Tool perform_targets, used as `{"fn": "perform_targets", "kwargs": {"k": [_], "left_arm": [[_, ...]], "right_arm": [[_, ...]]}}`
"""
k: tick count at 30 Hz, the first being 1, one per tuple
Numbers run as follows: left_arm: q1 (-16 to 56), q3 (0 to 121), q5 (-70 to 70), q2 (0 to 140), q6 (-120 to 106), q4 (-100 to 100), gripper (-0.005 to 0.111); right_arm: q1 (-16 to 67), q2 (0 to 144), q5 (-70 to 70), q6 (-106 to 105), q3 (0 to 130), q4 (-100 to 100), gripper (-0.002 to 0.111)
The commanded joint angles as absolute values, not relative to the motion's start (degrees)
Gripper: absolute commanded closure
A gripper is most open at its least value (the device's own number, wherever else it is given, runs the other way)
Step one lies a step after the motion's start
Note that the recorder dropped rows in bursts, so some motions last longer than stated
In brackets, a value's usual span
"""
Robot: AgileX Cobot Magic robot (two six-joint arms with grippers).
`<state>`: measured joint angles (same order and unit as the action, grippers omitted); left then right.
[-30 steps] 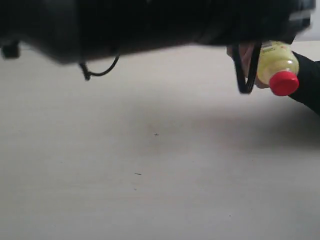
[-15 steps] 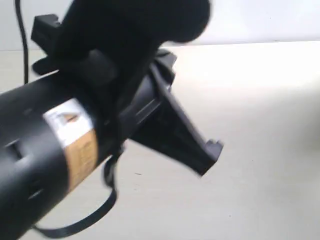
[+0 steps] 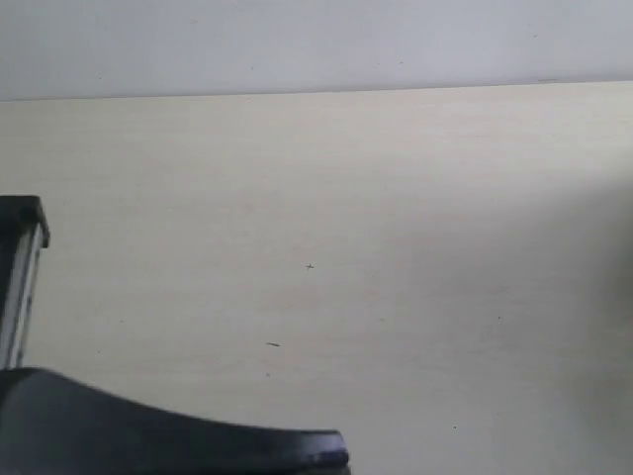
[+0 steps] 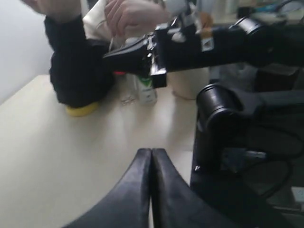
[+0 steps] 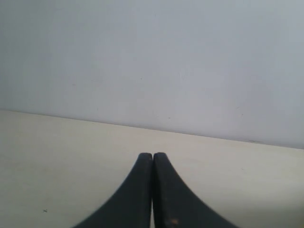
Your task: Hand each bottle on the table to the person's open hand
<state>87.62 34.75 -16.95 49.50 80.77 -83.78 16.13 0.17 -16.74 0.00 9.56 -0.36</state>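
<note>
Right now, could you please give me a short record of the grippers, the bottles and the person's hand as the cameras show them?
left gripper: shut, nothing between the fingers
right gripper: shut, nothing between the fingers
table: pale beige; exterior view shows no bottle
green-label bottle: stands on the table beside the black sleeve, top hidden
yellow bottle: only a sliver shows under the sleeve
person's hand: above the sleeve, blurred; open or not, cannot tell

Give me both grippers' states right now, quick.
Left gripper: closed, holding nothing.
Right gripper: closed, holding nothing.
</note>
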Motion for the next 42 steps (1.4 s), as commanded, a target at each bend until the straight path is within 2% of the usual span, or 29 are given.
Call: {"fn": "perform_targets", "kwargs": {"k": [1, 21, 28, 33, 42], "left_arm": [[88.1, 34.5, -12.8, 46.1, 80.8, -84.8, 0.107], [88.6, 34.5, -12.7, 45.4, 81.3, -84.8, 0.107], [87.8, 33.1, -13.6, 40.2, 78.2, -85.1, 0.107], [76.0, 27.6, -14.0, 32.7, 84.0, -81.4, 0.107], [40.8, 15.8, -5.8, 22.7, 104.6, -81.4, 0.107]], "right_arm": [[16.0, 0.0, -16.4, 0.0, 9.2, -0.4, 0.108], [16.0, 0.0, -16.4, 0.0, 9.2, -0.4, 0.108], [16.0, 0.0, -16.4, 0.0, 9.2, -0.4, 0.108], [16.0, 0.0, -16.4, 0.0, 9.2, -0.4, 0.108], [16.0, 0.0, -16.4, 0.0, 9.2, -0.4, 0.108]]}}
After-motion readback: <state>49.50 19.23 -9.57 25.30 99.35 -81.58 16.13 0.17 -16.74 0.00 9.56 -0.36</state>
